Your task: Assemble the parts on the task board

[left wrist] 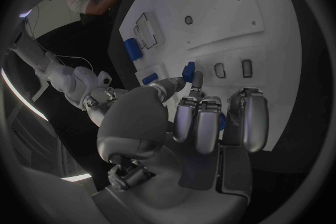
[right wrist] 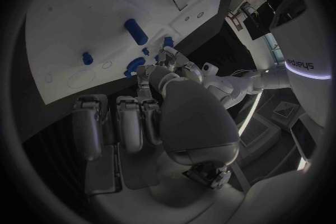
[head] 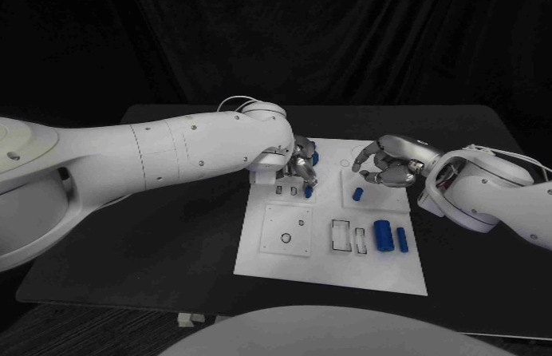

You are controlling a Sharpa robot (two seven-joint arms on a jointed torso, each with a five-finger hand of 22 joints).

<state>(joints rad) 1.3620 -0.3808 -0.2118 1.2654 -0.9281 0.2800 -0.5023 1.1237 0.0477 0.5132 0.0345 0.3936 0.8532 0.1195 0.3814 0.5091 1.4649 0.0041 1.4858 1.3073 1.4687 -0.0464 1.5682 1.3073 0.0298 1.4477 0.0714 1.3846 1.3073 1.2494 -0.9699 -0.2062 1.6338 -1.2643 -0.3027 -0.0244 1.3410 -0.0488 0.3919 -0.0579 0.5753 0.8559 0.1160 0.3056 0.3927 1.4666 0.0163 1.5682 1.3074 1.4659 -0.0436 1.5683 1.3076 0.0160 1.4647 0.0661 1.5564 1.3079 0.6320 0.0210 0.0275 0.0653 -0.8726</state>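
Reaching in over the white task board point(head: 328, 270) from both sides of the black table point(head: 138, 244). Left hand point(head: 301, 160) poised above the board's far-left quarter, fingers curled downward; in the left wrist view a small blue part point(left wrist: 189, 71) sits at the thumb and fingertip point(left wrist: 197, 79) — pinched or merely touched, cannot tell. Right hand point(head: 385, 168) hovering over the far-right quarter, fingers bent inward toward the palm; whether anything is held there cannot be told either. Just beside the right hand, on the board, a short blue cylinder point(head: 358, 195) standing upright. Nearer the front edge, two more blue cylinders point(head: 382, 235) lying side by side, the larger next to a pair of empty rectangular slots point(head: 341, 235). Left of those slots, a raised square plate point(head: 288, 230) with round holes — nothing in them. Another small blue piece point(right wrist: 87, 58) standing on the board in the right wrist view, apart from the hand.
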